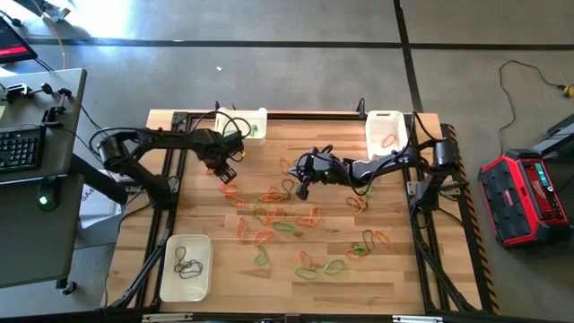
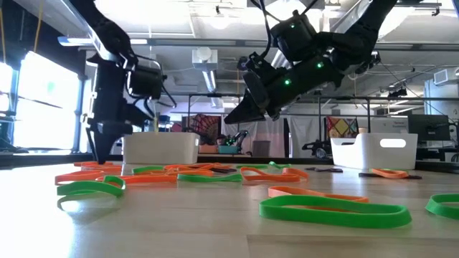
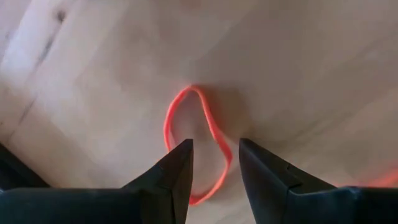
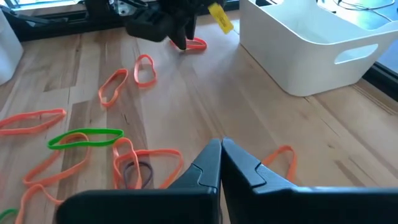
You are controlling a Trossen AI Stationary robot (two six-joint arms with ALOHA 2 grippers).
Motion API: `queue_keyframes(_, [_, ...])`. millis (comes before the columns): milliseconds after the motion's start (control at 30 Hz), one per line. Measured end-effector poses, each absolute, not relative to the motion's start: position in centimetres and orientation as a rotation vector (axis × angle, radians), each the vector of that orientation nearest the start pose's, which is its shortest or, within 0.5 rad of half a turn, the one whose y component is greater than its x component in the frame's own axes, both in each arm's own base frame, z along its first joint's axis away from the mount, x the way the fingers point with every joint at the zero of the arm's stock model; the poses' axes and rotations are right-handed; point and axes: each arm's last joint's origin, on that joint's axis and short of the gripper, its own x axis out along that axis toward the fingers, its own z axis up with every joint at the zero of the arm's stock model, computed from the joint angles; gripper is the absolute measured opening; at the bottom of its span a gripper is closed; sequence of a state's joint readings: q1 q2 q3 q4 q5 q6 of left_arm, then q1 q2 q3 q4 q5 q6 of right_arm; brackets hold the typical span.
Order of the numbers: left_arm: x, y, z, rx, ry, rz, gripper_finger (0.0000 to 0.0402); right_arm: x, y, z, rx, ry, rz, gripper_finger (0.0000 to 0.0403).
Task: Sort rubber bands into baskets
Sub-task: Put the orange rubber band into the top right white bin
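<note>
The left gripper (image 3: 214, 163) is standing with fingers parted over an orange band (image 3: 196, 146) near the table's (image 1: 395, 278) far left corner, beside a white basket (image 1: 247, 118). Advice: straddle one strand, touching wood, before closing. The right gripper (image 4: 221, 163) is waiting shut mid-table. A workshop is showing beyond.

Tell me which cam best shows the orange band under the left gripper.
Left wrist view: the orange band is large in mid-frame, flat on the wood between the open left gripper fingers. The high view shows it as a speck; the right wrist view shows it far off; the low view doesn't single it out.
</note>
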State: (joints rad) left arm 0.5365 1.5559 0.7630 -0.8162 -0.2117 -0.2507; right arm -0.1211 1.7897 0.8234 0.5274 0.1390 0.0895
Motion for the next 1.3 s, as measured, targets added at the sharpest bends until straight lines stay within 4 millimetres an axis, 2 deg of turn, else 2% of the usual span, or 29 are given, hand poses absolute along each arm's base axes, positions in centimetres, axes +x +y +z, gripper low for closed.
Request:
queue_keyframes(233, [19.2,12.5,13.1,-0.433,1.608,0.685,0.0106,35.0,-4.7,15.3,0.082,0.430,-0.276,0.0000])
queue_keyframes(500, [19.4,11.6,14.8,-0.357,1.528,0.618,0.0006,35.0,-4.7,15.2,0.094,0.430,-0.278,0.0000])
queue_keyframes(767, [20.7,9.0,18.3,-0.272,1.255,0.573,0.0002,35.1,-3.5,15.3,0.105,0.423,-0.299,0.0000])
queue_keyframes(1000, [23.5,6.8,21.5,-0.248,0.845,0.499,0.0001,35.0,-1.9,16.2,0.094,0.406,-0.261,0.0007])
queue_keyframes(1167, [25.5,5.7,23.0,-0.233,0.618,0.430,0.0001,34.8,-1.1,17.4,0.094,0.377,-0.231,0.0009])
queue_keyframes(1300, [26.8,5.0,23.7,-0.205,0.479,0.443,0.0001,34.7,-1.1,17.5,0.088,0.384,-0.223,0.0009])
